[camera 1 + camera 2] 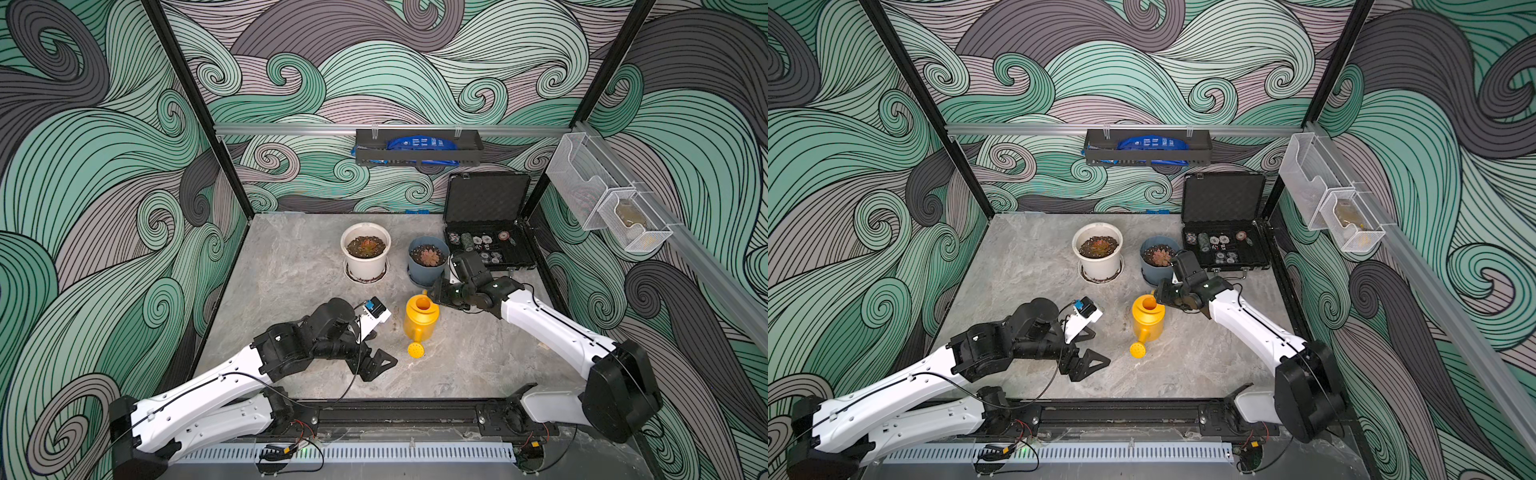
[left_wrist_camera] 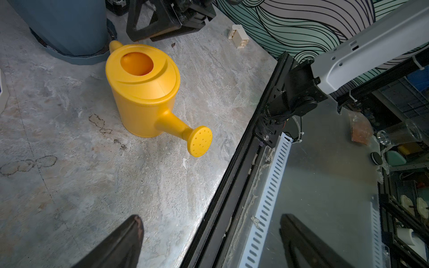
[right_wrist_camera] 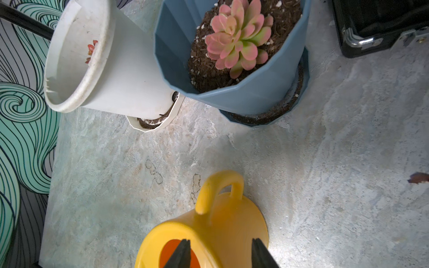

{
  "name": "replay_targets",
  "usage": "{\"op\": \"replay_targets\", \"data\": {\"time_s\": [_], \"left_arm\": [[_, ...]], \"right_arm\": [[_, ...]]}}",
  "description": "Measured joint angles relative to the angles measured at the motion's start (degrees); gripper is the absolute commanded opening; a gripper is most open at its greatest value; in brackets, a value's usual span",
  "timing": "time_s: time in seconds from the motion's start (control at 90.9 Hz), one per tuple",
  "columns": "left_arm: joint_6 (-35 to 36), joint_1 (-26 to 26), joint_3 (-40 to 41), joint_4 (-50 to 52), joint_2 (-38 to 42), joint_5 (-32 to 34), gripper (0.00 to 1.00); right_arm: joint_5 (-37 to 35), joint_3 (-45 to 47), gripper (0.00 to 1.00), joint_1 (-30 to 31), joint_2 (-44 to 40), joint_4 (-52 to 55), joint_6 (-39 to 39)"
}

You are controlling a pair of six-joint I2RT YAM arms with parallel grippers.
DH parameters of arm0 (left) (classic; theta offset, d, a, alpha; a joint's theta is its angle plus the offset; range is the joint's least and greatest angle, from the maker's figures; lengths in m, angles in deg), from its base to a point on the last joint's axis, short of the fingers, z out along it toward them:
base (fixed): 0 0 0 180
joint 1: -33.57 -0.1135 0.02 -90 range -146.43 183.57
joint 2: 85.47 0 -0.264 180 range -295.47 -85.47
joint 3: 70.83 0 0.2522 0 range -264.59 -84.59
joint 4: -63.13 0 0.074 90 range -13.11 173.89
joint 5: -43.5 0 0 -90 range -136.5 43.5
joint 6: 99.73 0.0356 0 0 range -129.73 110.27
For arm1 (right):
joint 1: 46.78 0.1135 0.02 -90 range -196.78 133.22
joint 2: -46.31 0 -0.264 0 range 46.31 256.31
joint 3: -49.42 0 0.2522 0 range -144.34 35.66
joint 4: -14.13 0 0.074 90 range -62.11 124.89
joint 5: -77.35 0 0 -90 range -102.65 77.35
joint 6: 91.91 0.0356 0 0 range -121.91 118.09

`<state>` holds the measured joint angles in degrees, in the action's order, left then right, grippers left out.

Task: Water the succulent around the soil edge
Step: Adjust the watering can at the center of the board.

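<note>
In both top views the right gripper [image 1: 436, 296] is hovering at the fill-hole end of the yellow watering can [image 1: 420, 320]. The can is standing upright on the marbled tabletop [image 1: 291, 291], its rose pointing away from that gripper. The left gripper [image 1: 380, 361] is sitting low just beside the rose, jaws spread wide and holding nothing. The succulent [image 1: 366, 245] is waiting in its tall white pot [image 1: 365, 268], well apart from both grippers, farther off than the can. The soil edge [image 1: 354, 249] is ringing it, dark and gritty. A blue-grey pot [image 1: 424, 272] is standing near the right gripper. Over to the left wrist view: the left gripper [image 2: 209, 232] is gaping, the watering can [image 2: 141, 92] ahead of its fingertips and apart from them. Now the right wrist view: the right gripper [image 3: 220, 246] is straddling the watering can [image 3: 220, 222]. One finger [image 3: 182, 254] is over the fill hole and the other is at the outer wall, but I cannot tell whether they are pinching yet. Beyond the handle, the succulent [image 3: 91, 50] is barely peeking over the white rim, its soil hidden.
</note>
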<state>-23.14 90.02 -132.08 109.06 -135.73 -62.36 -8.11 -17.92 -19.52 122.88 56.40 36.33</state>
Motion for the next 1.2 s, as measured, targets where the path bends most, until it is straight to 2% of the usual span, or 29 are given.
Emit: {"op": "replay_targets", "data": {"time_s": [0.286,0.759,0.979,1.2], "left_arm": [[0.0,0.0,0.0,0.0,0.0,0.0,0.95],[0.0,0.0,0.0,0.0,0.0,0.0,0.95],[0.0,0.0,0.1,0.0,-0.2,0.2,0.94],[-0.1,0.0,0.1,0.1,-0.2,1.7,0.94]], "right_arm": [[0.1,2.2,0.36,-0.3,-2.0,0.5,-0.3],[3.1,7.6,0.37,1.2,-13.6,1.4,0.2],[3.8,11.1,0.26,8.4,-20.0,1.8,2.7],[4.9,14.7,0.00,10.4,-25.2,3.3,5.3]]}}
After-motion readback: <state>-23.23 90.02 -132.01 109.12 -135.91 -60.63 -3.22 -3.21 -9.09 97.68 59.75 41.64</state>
